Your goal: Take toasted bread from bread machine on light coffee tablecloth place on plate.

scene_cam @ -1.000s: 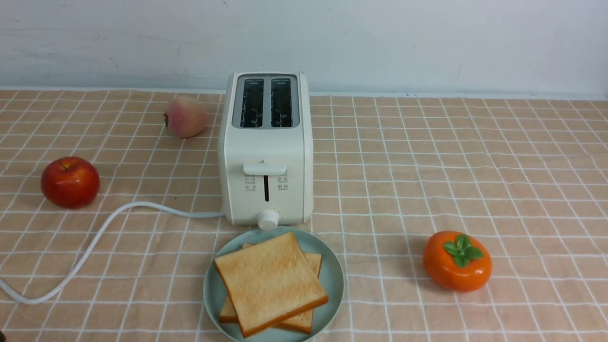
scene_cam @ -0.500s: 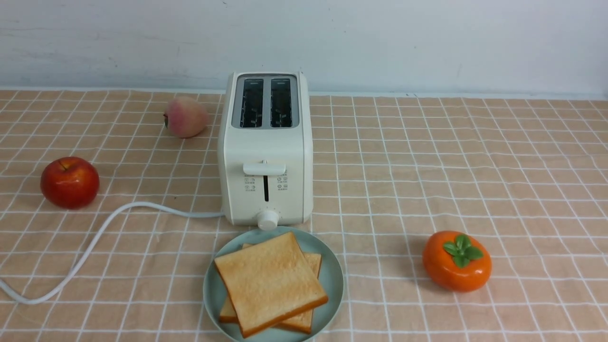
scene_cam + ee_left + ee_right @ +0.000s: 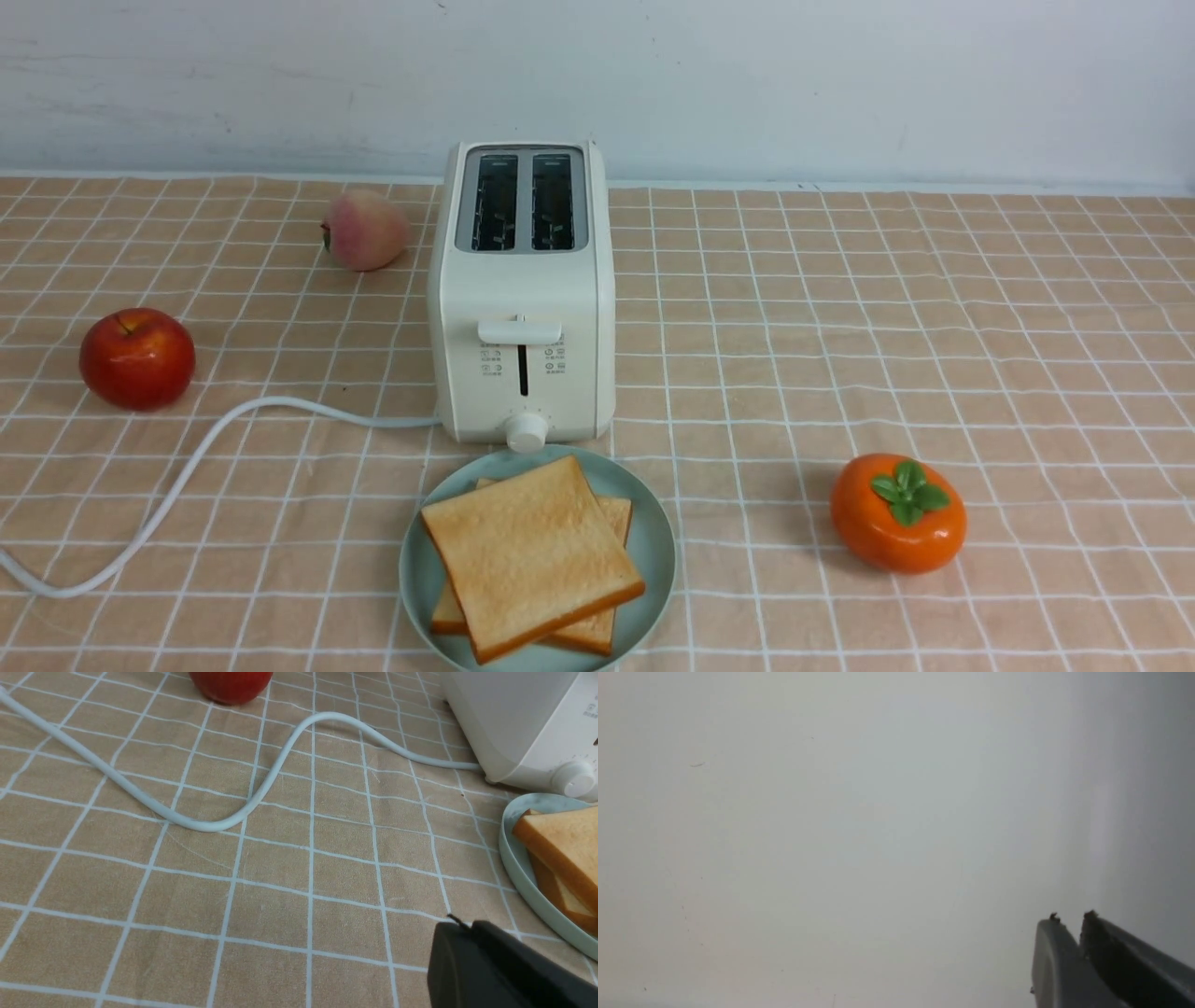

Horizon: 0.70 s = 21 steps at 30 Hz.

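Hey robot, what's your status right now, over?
Left gripper shut, empty. Right gripper slightly open, empty. Both toast slices stacked on plate; toaster slots empty. Apple, peach, persimmon well aside.

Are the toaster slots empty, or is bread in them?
Empty. Both slots of the bread machine show only dark interior; the two toasted bread slices lie stacked on the plate.

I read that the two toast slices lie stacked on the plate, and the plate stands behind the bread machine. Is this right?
Not quite. The toast slices do lie stacked on the plate, but the plate stands in front of the bread machine, by its knob, as the front view shows.
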Each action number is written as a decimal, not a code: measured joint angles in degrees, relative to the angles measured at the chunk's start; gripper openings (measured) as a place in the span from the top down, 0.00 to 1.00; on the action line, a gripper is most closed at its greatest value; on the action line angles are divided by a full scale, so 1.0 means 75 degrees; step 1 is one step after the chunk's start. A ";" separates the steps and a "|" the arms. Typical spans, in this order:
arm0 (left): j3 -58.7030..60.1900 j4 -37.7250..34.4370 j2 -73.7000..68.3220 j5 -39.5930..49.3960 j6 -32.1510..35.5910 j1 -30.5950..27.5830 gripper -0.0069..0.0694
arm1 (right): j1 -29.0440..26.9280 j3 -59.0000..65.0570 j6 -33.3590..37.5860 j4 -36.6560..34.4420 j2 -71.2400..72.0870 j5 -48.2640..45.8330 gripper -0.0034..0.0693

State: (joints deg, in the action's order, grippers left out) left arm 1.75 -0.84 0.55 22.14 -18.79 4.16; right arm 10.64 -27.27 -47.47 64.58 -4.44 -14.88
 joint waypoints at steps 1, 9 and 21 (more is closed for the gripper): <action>0.0000 0.0000 0.0000 0.0000 0.0000 0.0000 0.89 | 0.0000 0.0000 0.0000 0.0000 0.0000 0.0004 0.83; 0.0000 0.0000 0.0000 0.0001 0.0000 0.0000 0.87 | 0.0000 0.0079 0.0264 -0.2757 0.0000 -0.0048 0.82; 0.0000 0.0000 0.0000 0.0001 0.0000 0.0000 0.86 | 0.0000 0.1094 0.6500 -0.9850 0.0000 0.0398 0.81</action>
State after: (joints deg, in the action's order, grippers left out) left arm 1.75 -0.84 0.55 22.15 -18.79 4.16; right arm 10.64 -19.07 1.28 -9.30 -4.44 -11.89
